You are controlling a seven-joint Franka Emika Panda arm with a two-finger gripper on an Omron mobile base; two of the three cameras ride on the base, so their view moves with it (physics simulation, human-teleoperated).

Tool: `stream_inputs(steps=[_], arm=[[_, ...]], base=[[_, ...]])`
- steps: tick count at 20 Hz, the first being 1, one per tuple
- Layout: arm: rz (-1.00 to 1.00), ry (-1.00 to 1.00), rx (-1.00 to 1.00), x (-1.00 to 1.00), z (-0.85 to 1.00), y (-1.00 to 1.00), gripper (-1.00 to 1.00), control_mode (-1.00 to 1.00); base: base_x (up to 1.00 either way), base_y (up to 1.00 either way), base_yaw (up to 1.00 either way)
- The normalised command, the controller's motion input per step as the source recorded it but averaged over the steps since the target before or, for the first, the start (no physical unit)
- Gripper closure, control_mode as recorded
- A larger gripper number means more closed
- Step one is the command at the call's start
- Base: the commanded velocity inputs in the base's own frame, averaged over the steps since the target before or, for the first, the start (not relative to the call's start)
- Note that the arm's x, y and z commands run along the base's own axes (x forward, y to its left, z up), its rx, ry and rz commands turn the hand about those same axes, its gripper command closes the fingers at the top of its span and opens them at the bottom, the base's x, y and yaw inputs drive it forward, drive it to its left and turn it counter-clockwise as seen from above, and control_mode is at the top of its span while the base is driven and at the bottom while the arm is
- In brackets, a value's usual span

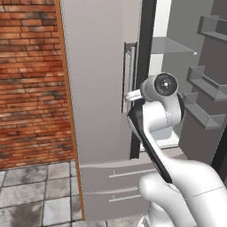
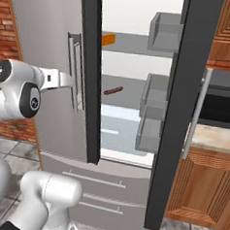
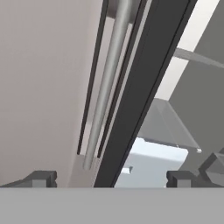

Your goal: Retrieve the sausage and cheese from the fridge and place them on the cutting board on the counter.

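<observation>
your gripper (image 3: 109, 178) fingers stand wide apart, holding nothing, straddling the fridge (image 1: 99, 88) left door's dark edge, its silver handle (image 3: 105, 87) at 11 o'clock. inside the fridge, the sausage (image 2: 113, 90) lies on a glass shelf, the cheese (image 2: 108, 39) one shelf higher. the counter (image 2: 213, 137) sits right of the open right door.
</observation>
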Motion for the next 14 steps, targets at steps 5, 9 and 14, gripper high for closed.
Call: stream_inputs(steps=[5, 9, 14], arm=[[-0.03, 0.0, 0.05, 0.39, 0.12, 0.03, -1.0, -1.0], [-0.03, 0.0, 0.05, 0.43, 0.03, 0.01, -1.0, -1.0], [-0.03, -0.04, 0.06, 0.43, 0.0, 0.1, -1.0, -1.0]], base=[[0.0, 0.0, 0.0], [0.0, 0.0, 0.0], [0.0, 0.0, 0.0]])
